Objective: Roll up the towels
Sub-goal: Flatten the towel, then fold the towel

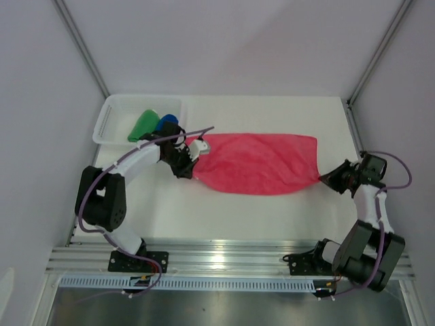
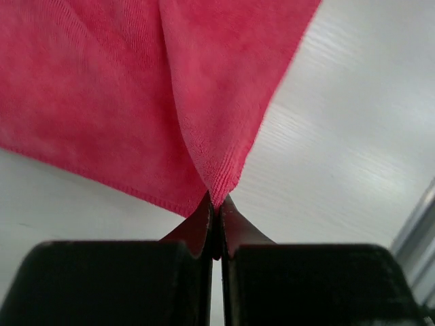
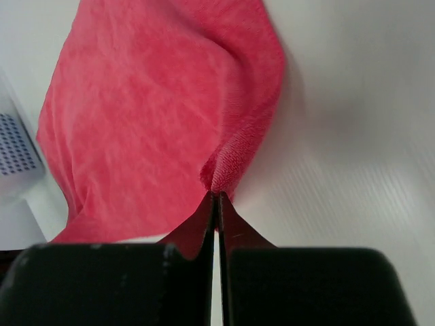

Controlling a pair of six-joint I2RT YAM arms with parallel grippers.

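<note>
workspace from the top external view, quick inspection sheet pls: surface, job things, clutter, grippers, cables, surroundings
surface: white table, one towel lying on it
job's things: pink-red towel spread out, unrolled, pinched at both ends; green towel and blue towel bunched in the basket
clutter: white mesh basket at the far left corner
grippers: left gripper shut on the pink-red towel's corner; right gripper shut on its opposite end
cables: purple cable looping off the left arm, another on the right arm
surroundings: white walls, metal rail along the near edge
</note>
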